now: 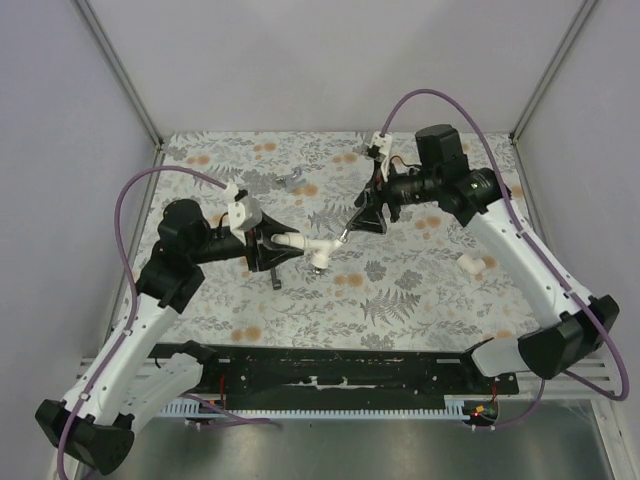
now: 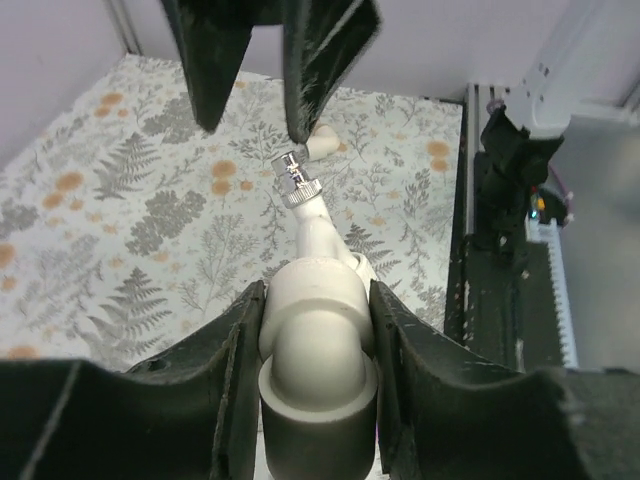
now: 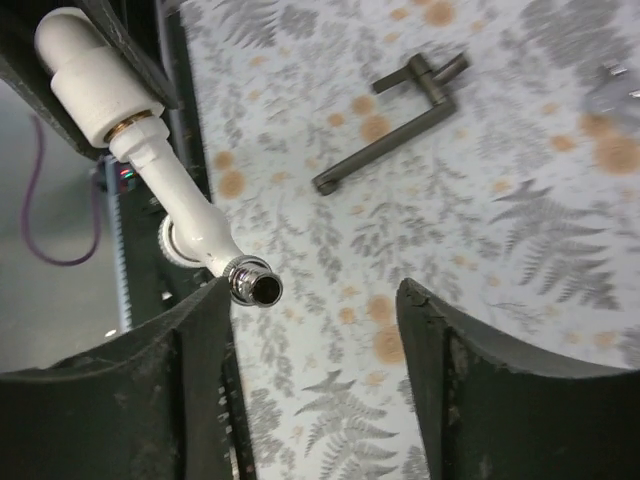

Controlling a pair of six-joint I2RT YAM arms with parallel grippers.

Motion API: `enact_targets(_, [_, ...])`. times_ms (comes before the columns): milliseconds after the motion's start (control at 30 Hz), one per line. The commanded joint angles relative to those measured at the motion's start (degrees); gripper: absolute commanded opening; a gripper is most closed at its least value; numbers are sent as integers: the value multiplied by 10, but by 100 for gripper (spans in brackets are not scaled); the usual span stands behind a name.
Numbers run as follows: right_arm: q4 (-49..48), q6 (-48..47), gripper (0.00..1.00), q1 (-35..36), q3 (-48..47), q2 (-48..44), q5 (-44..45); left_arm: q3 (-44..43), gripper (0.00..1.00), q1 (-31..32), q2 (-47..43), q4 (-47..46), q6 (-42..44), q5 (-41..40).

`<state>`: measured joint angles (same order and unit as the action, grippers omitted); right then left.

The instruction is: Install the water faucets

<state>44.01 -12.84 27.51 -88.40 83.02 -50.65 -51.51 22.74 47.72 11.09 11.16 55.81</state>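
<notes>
My left gripper is shut on the white elbow end of a water faucet, held above the table and pointing right. In the left wrist view the faucet fills the shut jaws and its silvery end points away. My right gripper is open at that tip. In the right wrist view the silvery end sits just inside my right gripper's left finger, not clamped. A small white piece lies on the table to the right, also in the left wrist view.
A dark T-shaped tool lies on the fern-print cloth under the left gripper. A tiny grey metal piece lies further back. A black rail runs along the near edge. Grey walls close in the table.
</notes>
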Motion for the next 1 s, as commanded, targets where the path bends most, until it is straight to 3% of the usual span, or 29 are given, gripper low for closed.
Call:
enact_targets(0, [-109, -25, 78, -4, 43, -79, 118, -4, 2, 4, 17, -143, -290, -142])
enact_targets(67, [-186, -36, 98, 0, 97, -113, 134, -21, 2, 4, 36, -130, -380, -213])
enact_targets(233, [-351, -74, 98, 34, 215, -176, 183, -30, 2, 4, 56, -121, -541, -311])
enact_targets(433, [-374, -226, 98, 161, 255, -175, 358, -38, 2, 4, 69, -88, -641, -366])
enact_targets(867, [-574, -363, 98, 244, 329, -103, 503, -40, 2, 4, 82, -100, -708, -345])
enact_targets(967, [-612, -377, 90, 251, 333, -88, 543, -41, 2, 4, 81, -100, -709, -338])
